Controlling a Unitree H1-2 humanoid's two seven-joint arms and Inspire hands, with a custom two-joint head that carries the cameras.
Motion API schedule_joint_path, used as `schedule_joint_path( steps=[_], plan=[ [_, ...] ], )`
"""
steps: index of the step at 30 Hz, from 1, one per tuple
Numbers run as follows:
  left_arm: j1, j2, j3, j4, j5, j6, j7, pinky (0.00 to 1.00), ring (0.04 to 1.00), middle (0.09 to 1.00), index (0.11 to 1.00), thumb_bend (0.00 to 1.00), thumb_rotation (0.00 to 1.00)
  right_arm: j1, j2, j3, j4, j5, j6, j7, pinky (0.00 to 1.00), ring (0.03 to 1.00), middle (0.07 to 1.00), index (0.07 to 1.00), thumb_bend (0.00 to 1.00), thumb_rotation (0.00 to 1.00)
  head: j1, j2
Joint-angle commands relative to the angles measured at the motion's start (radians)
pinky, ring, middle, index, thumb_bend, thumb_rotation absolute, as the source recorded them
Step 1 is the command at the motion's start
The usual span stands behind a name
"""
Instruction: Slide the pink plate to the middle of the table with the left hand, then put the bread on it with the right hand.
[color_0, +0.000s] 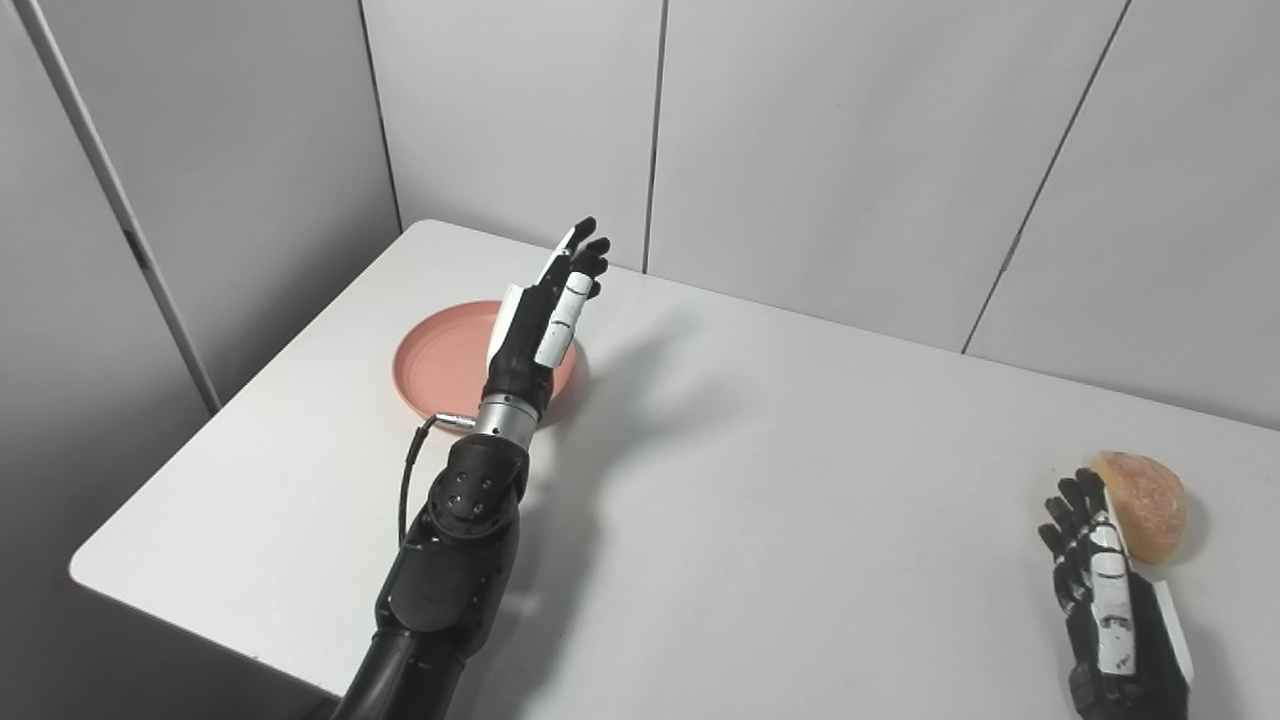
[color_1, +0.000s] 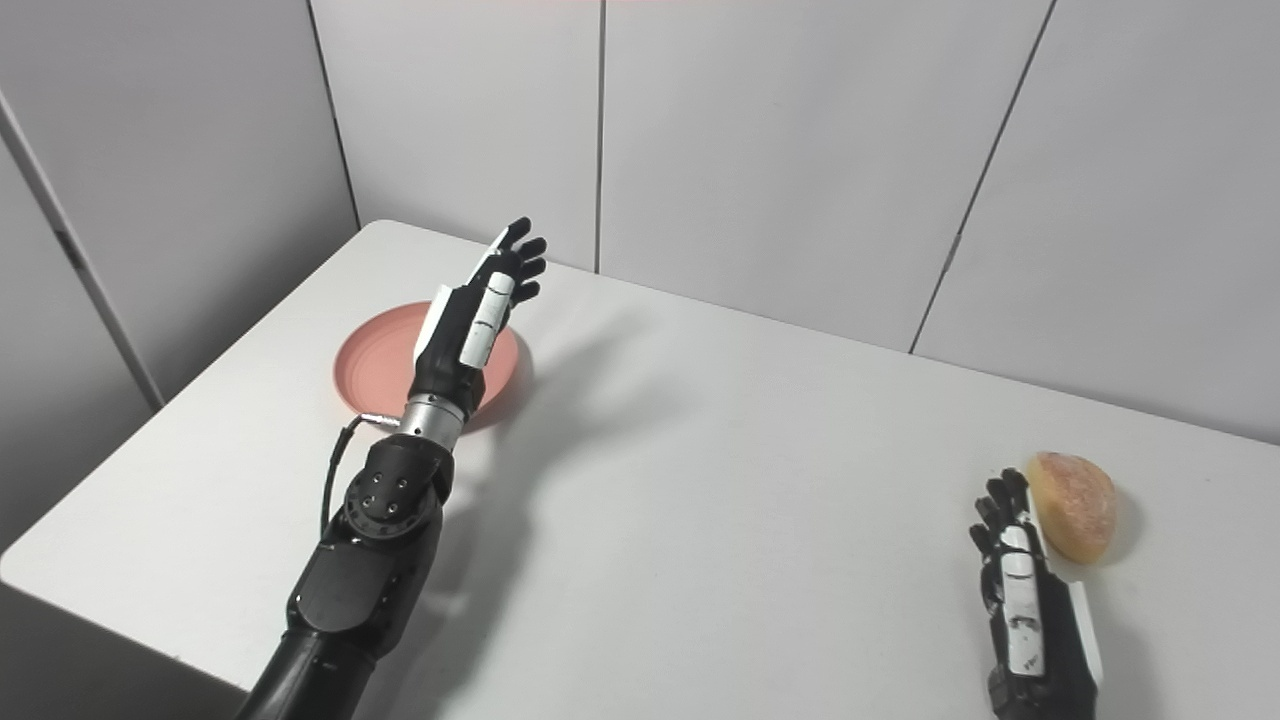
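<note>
A pink plate (color_0: 440, 362) lies on the white table (color_0: 760, 480) toward its far left corner. My left hand (color_0: 545, 310) hovers above the plate's right side with fingers stretched out and apart, holding nothing; the hand and wrist hide part of the plate. A round golden piece of bread (color_0: 1142, 502) rests near the right edge of the table. My right hand (color_0: 1100, 590) lies open on the table just left of the bread, fingertips level with it, not gripping it.
Grey wall panels (color_0: 850, 150) stand right behind the table's far edge. The table's left edge and front left corner (color_0: 85, 570) are close to the left arm. A black cable (color_0: 408, 480) loops beside the left forearm.
</note>
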Motion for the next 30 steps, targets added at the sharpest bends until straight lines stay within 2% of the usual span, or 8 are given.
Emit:
schedule_joint_path(
  steps=[1, 6, 8, 14, 17, 23, 28, 30],
  plan=[
    [-0.070, 0.042, 0.017, -0.016, 0.012, -0.032, 0.019, 0.93, 0.909, 0.920, 0.924, 0.80, 1.00, -0.015, -0.002, 0.003, -0.029, 0.002, -0.040, 0.010, 1.00, 1.000, 1.000, 1.000, 0.48, 1.00, -0.001, -0.001],
    [-0.113, 0.115, 0.052, 0.049, 0.002, -0.068, 0.019, 0.85, 0.878, 0.898, 0.901, 0.77, 1.00, -0.015, -0.002, 0.006, -0.029, -0.003, -0.043, 0.006, 1.00, 1.000, 1.000, 1.000, 0.47, 1.00, 0.006, -0.004],
    [-0.126, 0.144, 0.057, 0.078, 0.008, -0.068, 0.018, 0.86, 0.879, 0.893, 0.901, 0.80, 1.00, -0.014, -0.003, 0.007, -0.031, -0.003, -0.043, 0.007, 1.00, 1.000, 1.000, 1.000, 0.47, 1.00, 0.008, -0.005],
    [-0.168, 0.238, 0.060, 0.223, 0.025, -0.173, 0.024, 0.86, 0.898, 0.897, 0.897, 0.76, 1.00, -0.009, -0.004, 0.010, -0.042, -0.003, -0.042, 0.007, 1.00, 1.000, 1.000, 1.000, 0.44, 1.00, 0.015, -0.007],
    [-0.180, 0.274, 0.065, 0.280, 0.010, -0.197, 0.010, 0.87, 0.907, 0.903, 0.903, 0.78, 1.00, -0.006, -0.005, 0.012, -0.039, -0.003, -0.050, 0.011, 1.00, 1.000, 1.000, 1.000, 0.44, 1.00, 0.016, -0.005],
    [-0.195, 0.321, 0.085, 0.383, 0.000, -0.210, 0.029, 0.88, 0.885, 0.899, 0.898, 0.81, 1.00, 0.000, -0.007, 0.013, -0.054, -0.002, -0.040, 0.010, 1.00, 1.000, 1.000, 1.000, 0.44, 1.00, 0.026, 0.004],
    [-0.201, 0.323, 0.122, 0.448, -0.063, -0.203, 0.016, 0.88, 0.898, 0.906, 0.901, 0.76, 1.00, 0.005, -0.008, 0.015, -0.078, 0.015, 0.001, 0.016, 1.00, 1.000, 1.000, 1.000, 0.43, 1.00, 0.025, 0.009],
    [-0.197, 0.325, 0.123, 0.461, -0.071, -0.201, 0.011, 0.89, 0.902, 0.905, 0.899, 0.78, 1.00, 0.006, -0.009, 0.014, -0.084, 0.022, 0.008, 0.020, 1.00, 1.000, 1.000, 1.000, 0.42, 1.00, 0.027, 0.009]
  ],
)
